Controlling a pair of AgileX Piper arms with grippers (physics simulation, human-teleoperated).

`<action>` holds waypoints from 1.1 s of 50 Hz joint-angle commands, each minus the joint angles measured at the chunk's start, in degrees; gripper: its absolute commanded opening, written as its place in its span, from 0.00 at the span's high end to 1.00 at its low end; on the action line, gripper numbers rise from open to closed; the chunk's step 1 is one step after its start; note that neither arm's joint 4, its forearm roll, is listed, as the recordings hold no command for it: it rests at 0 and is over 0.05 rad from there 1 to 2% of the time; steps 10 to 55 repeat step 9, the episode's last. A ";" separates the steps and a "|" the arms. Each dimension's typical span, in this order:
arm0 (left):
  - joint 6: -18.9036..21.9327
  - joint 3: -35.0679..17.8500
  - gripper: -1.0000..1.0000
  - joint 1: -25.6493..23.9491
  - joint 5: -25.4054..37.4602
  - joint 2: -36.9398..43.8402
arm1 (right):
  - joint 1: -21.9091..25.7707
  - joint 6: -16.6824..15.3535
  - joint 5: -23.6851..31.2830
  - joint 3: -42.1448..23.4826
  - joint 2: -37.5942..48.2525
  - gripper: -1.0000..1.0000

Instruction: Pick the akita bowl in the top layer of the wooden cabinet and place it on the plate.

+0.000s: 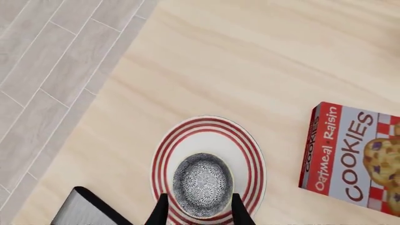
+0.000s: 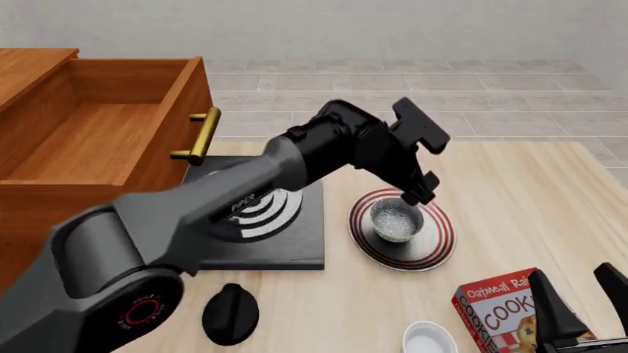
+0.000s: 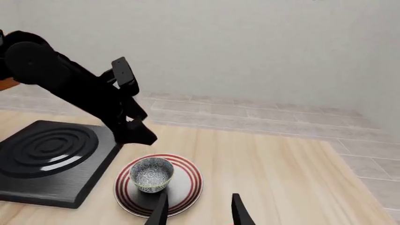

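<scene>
**Inspector A:** Left wrist view. The bowl [image 1: 203, 184] sits inside the plate [image 1: 250, 154], upright, its grey speckled inside empty. The left gripper [image 1: 200, 210] shows two dark fingertips either side of the bowl, spread a little wider than its rim. Whether the pads touch its wall, I cannot tell; the contact line is cut off at the frame edge.

**Inspector B:** Risk?

**Inspector A:** If the fingers lift off-centre, one could clip the rim and tip or drag the bowl off the plate. A cookie box [image 1: 353, 157] lies near the plate, apart from it.

**Inspector B:** Front view.

**Inspector A:** Bowl [image 2: 395, 219] on plate [image 2: 437, 246], plate just beside the stove [image 2: 294, 243]. Left gripper [image 2: 417, 195] hangs directly over the bowl, holding nothing as far as I can judge. The cabinet [image 2: 29, 213] has its top drawer [image 2: 98, 132] pulled out and empty. The open drawer stands close to the left arm, so a careless retreat could strike it. A small white bowl [image 2: 429, 340], empty, sits at the near edge.

**Inspector B:** Right wrist view.

**Inspector A:** Right gripper [image 3: 198, 210] is parked well apart from the plate [image 3: 187, 187], jaws parted, empty. Bowl [image 3: 151, 174] is level and seated. Placement looks complete.
</scene>
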 commanded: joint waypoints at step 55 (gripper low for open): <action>-1.23 -0.08 0.00 0.18 1.12 -2.23 | 0.30 -0.52 -0.07 -0.04 0.00 0.00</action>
